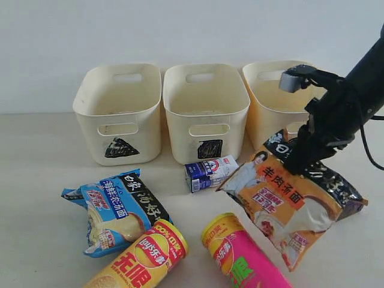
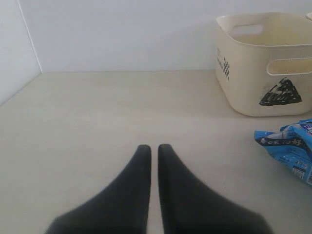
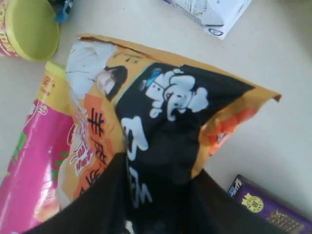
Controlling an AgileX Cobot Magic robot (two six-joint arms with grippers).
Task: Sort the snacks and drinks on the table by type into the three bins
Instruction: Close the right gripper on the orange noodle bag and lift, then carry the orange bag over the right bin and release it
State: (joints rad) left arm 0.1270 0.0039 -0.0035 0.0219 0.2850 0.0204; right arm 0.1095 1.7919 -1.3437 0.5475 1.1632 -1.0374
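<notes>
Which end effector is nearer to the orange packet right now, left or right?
Right. The right end effector grips the orange packet at its black band. The left end effector hangs shut above the table, away from it, well short of the triangle-marked bin.

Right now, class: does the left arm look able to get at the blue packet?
Probably yes. Only bare table lies between the left hand and the blue packet; the triangle bin stands beyond it, out of the path. The hand is shut, so it must open first.
</notes>
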